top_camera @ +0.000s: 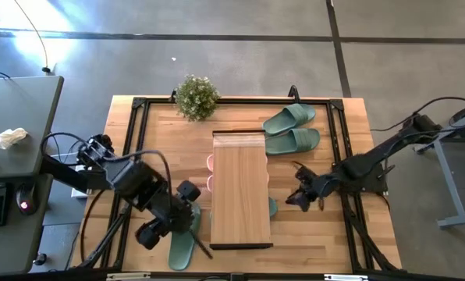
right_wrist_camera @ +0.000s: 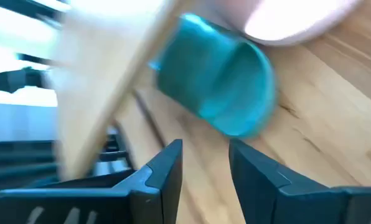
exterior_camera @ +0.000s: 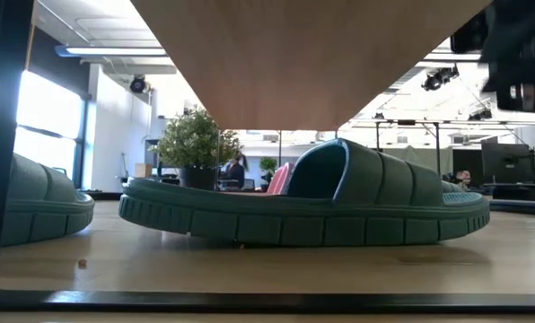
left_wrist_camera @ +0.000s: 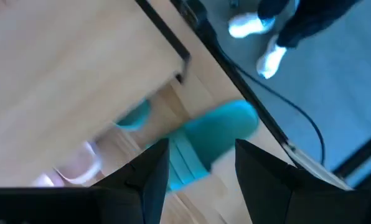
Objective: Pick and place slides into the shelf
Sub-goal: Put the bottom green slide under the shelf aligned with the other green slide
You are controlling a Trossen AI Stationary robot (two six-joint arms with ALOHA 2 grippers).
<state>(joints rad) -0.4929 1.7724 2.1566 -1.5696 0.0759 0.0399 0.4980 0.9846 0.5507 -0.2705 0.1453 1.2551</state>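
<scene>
The table (top_camera: 349, 226) is the biggest thing under me, a wood top in a black frame. Down its middle lies the shelf (top_camera: 240, 191), a long narrow light-wood rack running from far to near, with a dark bar at its near end.

On the far right of the table, just right of the shelf's far end, a pair of green slides (top_camera: 292, 129) sits side by side, touching. Pink slides (top_camera: 211, 172) peek out from under the shelf's left edge, mostly hidden by the plank. Another green slide (top_camera: 273, 207) shows only as a sliver at the shelf's right edge (from table height it fills the space under the plank (exterior_camera: 321, 208)). One more green slide (top_camera: 184, 240) lies at the near left, just left of the shelf.

My left gripper (top_camera: 174, 226) hangs over that near-left slide; its fingers (left_wrist_camera: 151, 180) stand apart with the green slide seen between them, and I hold nothing. My right gripper (top_camera: 301, 195) is near the shelf's right side, fingers (right_wrist_camera: 167, 174) parted a little, empty, facing the slide under the plank.

A small potted plant (top_camera: 196, 97) stands at the table's far edge.
</scene>
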